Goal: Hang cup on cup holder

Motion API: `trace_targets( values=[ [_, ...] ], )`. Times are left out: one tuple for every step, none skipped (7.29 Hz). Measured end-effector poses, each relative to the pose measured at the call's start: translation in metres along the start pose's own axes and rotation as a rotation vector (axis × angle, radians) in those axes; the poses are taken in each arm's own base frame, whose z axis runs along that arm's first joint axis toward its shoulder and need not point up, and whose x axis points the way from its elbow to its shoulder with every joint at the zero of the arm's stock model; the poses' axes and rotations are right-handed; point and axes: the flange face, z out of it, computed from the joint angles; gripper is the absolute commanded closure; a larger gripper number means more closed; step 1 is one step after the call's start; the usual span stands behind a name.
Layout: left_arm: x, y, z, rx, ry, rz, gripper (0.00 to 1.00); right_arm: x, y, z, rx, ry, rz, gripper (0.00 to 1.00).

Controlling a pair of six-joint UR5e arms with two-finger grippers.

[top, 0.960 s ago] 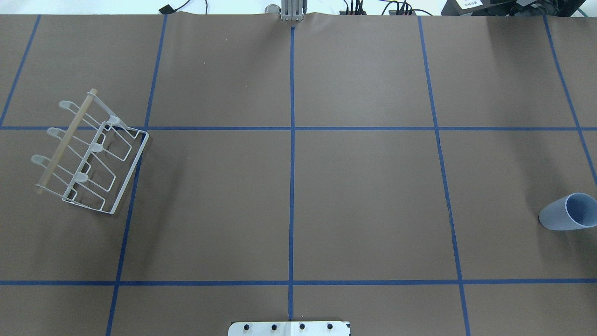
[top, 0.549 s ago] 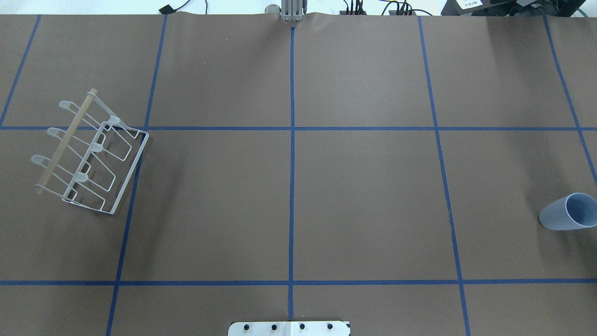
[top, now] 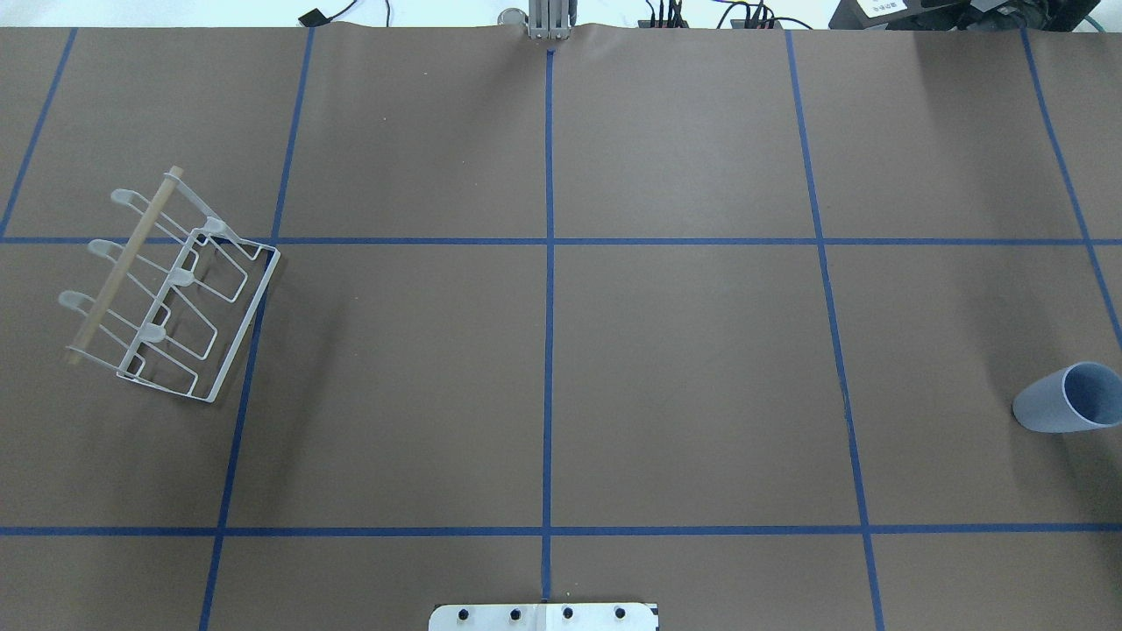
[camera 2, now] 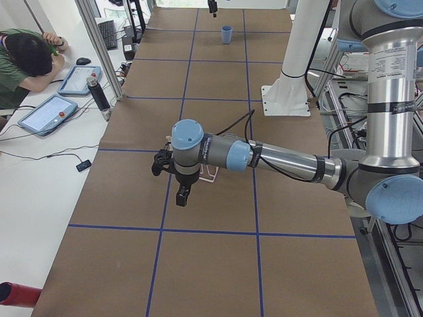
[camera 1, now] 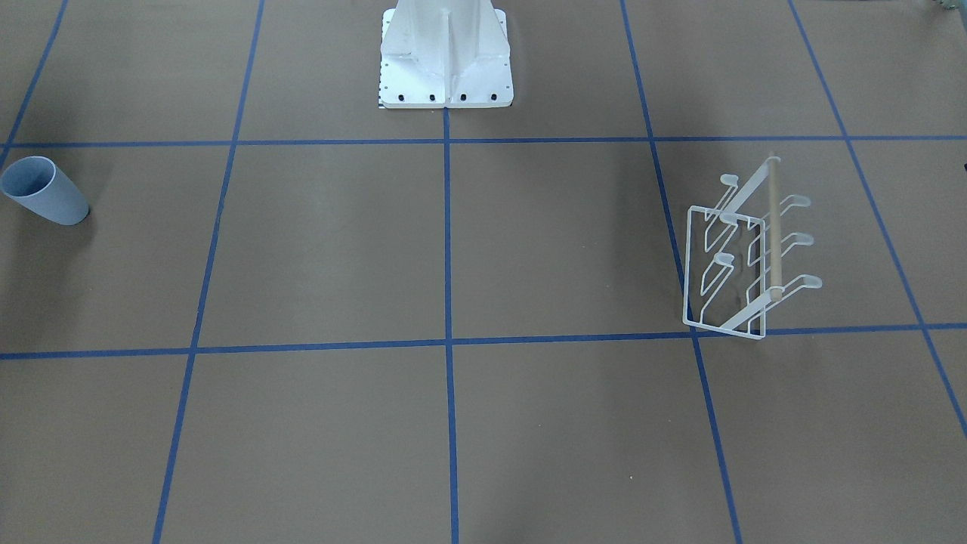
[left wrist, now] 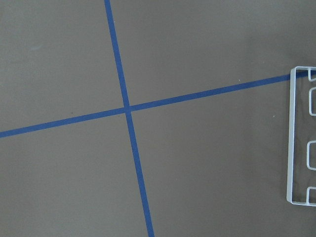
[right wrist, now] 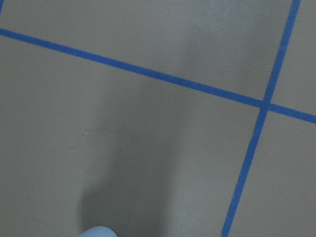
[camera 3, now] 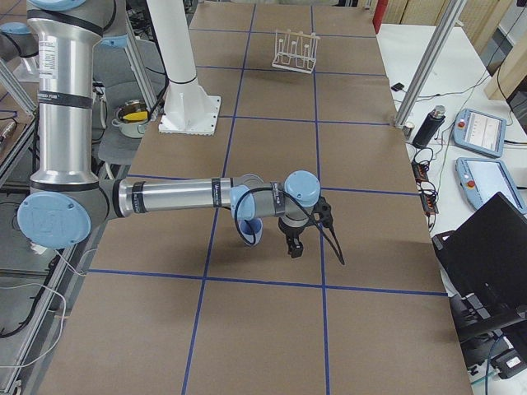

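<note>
The white wire-and-wood cup holder [top: 180, 279] stood far left. The smooth, round blue cup [top: 1065, 399] stood far right. Only the side views showed the left gripper [camera 2: 183, 195] and right gripper [camera 3: 293, 245]; both were empty, but I couldn't tell whether they were open or closed.

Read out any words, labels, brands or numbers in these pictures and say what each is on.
No text can be read.
Lettering on the right arm's upright tube: too small to read.
Lettering on the left arm's upright tube: too small to read.
White label on the black box: blurred.
The cup and the cup holder: no markings.
</note>
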Motion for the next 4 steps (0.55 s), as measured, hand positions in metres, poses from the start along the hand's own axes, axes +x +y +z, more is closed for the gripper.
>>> trace_targets(
  values=[
    [0.000, 0.000, 0.000, 0.000, 0.000, 0.001, 0.02, -0.009, 0.010, 0.011, -0.027, -0.009, -0.017, 0.00],
    [0.000, 0.000, 0.000, 0.001, 0.000, 0.002, 0.02, -0.015, 0.018, 0.017, -0.046, -0.015, -0.028, 0.00],
    [0.000, 0.000, 0.000, 0.001, 0.000, 0.003, 0.02, -0.021, 0.024, 0.022, -0.060, -0.019, -0.036, 0.00],
    [0.000, 0.000, 0.000, 0.001, 0.000, 0.004, 0.02, -0.025, 0.028, 0.027, -0.075, -0.022, -0.043, 0.00]
  ],
)
